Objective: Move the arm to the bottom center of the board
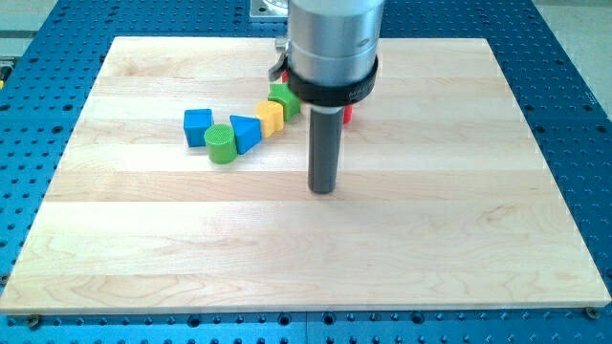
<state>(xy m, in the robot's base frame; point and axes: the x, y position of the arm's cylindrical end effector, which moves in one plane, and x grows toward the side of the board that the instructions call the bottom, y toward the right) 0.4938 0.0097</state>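
My tip [323, 190] rests on the wooden board [430, 239] near its middle, a little to the view's right of centre. A curved row of blocks lies up and to the view's left of it: a blue cube [198, 125], a green cylinder [220, 143], a blue triangular block [245, 132], a yellow block [271, 117] and a green block [284, 98]. A red block [347, 115] peeks out behind the rod on its right; another red bit [279, 73] shows by the arm's housing. The tip touches no block.
The arm's silver housing with a black ring [335, 57] hangs over the board's top centre and hides part of the blocks there. A blue perforated table [574, 115] surrounds the board on all sides.
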